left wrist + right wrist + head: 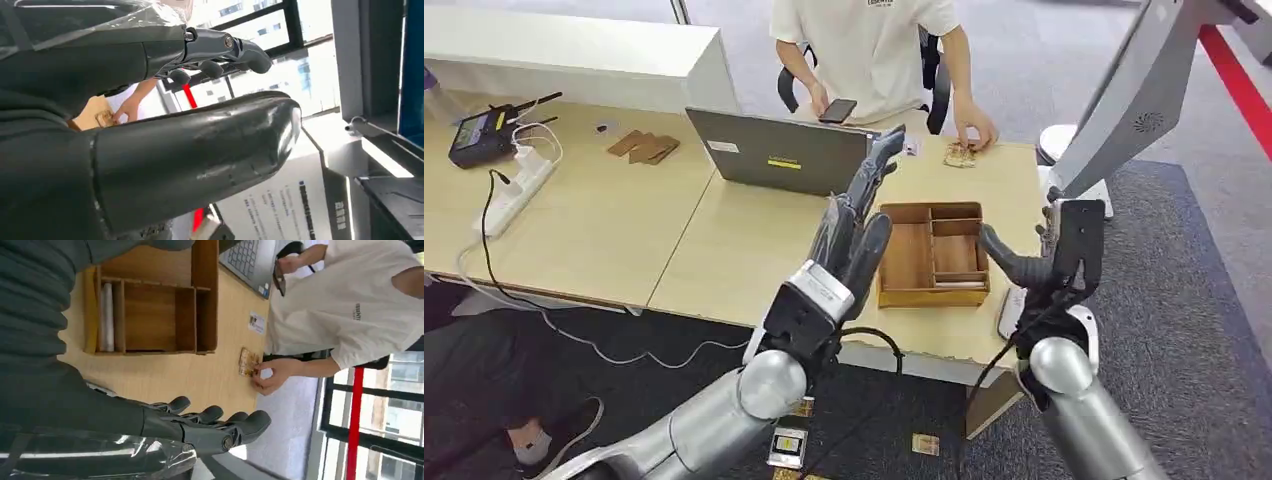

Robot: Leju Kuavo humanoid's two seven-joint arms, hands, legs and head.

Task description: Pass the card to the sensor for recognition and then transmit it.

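Observation:
A brown patterned card [960,155] [247,361] lies on the far side of the table, and a seated person's hand [975,131] touches it. A small white card [912,148] [256,322] lies close by. A wooden divided tray [909,296] [206,300] stands on the table with a white card [106,310] upright in one narrow compartment. My left hand [856,225] [165,165] is raised over the table left of the tray, fingers straight and apart, holding nothing. My right hand [1049,262] [200,425] hovers at the tray's right edge, fingers spread and empty.
An open laptop [774,150] stands behind my left hand. The person in a white shirt [869,45] holds a phone [837,110]. A grey kiosk [1124,100] leans in at the right. A power strip [519,185], a black antenna device [482,135] and cardboard pieces [644,147] lie at the left. Cards [789,447] lie on the floor.

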